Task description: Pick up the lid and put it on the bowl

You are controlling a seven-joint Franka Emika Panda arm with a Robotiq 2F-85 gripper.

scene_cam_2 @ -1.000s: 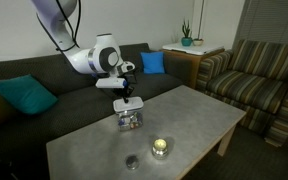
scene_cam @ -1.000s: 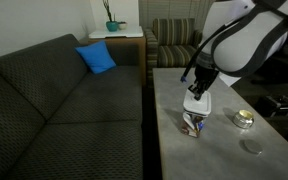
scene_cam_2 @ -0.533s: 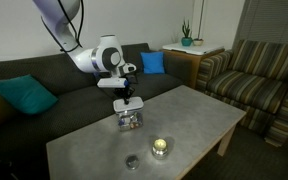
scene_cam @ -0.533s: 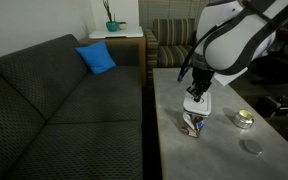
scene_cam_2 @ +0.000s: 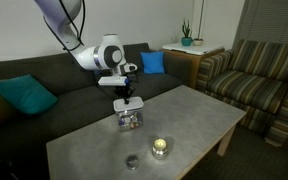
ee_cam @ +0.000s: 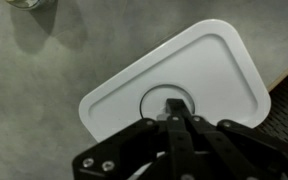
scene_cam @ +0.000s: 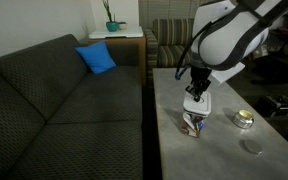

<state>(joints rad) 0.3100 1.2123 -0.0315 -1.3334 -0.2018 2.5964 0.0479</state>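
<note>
Gripper (ee_cam: 174,112) fingers pinched nearly together on round centre of the lid (ee_cam: 214,70), contact spot hidden by fingers; lid directly under tool, bowl (scene_cam: 192,125) just below it, hidden in wrist view, touching or apart unclear; glassy object (ee_cam: 26,3) cut off at frame edge

The lid (ee_cam: 199,75) is seen to be made of smooth white plastic with a soft sheen, the gripper (ee_cam: 174,110) is finished in matt black, and the bowl (scene_cam_2: 130,120) is formed of clear, glossy plastic. The table (ee_cam: 44,80) is surfaced in a mottled grey, stone-like matt finish, and the small tin (scene_cam: 244,119) is made of shiny yellowish metal. The sofa (scene_cam: 54,95) is covered in dark, coarsely woven cloth, the cushion (scene_cam: 97,58) in smooth blue cloth, and the arm (scene_cam: 229,35) is cased in glossy white shells.
</note>
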